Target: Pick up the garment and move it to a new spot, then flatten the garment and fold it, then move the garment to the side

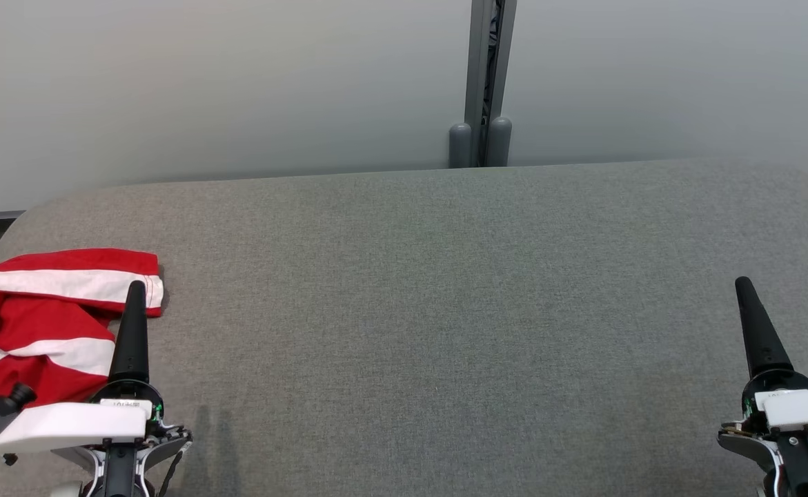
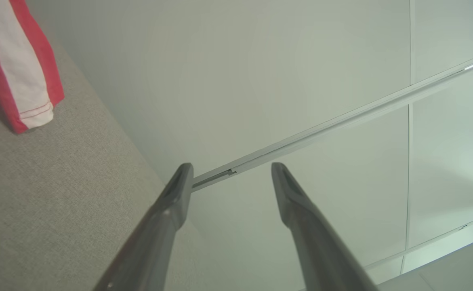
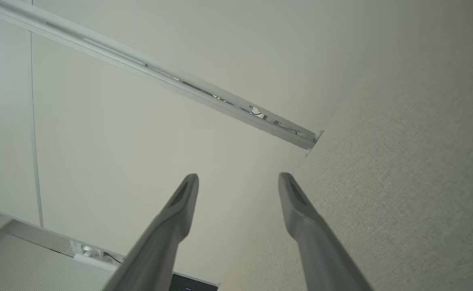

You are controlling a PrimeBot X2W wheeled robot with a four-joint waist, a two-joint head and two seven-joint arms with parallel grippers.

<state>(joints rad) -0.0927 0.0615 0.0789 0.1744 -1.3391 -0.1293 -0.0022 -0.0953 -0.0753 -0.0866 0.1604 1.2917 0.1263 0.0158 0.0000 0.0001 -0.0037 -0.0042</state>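
**Position of the work.** The garment (image 1: 45, 319), red with white bands, lies bunched on the grey counter (image 1: 410, 310) at the lower left of the head view. It runs off the left edge of the frame, so its full extent cannot be told. The visible bands run roughly left to right across the frame, and a hemmed end points toward the frame centre.

**Governing relation.** The left hand (image 2: 231, 165) is the nearer one. In the head view its dark finger rises at the lower left, and the tip overlaps the garment's right-hand end. In the left wrist view the cloth sits at the upper left of the frame, off to one side of the fingers and not between them. The garment therefore lies to the left of this hand's line of reach. The right hand (image 3: 238, 176) stands at the lower right of the head view, well apart from the garment, with bare counter between.

**Pose.** Both hands point up the frame toward the pale wall (image 1: 238, 90). The wrist views look across the counter at that wall, so the fingers appear to lie nearly level, not tipped down at the cloth.

**State.** Each hand is spread wide and carries nothing.

**Assessment.** The pick-up is not yet begun. It likely calls for the left hand to swing left and tilt down onto the cloth.
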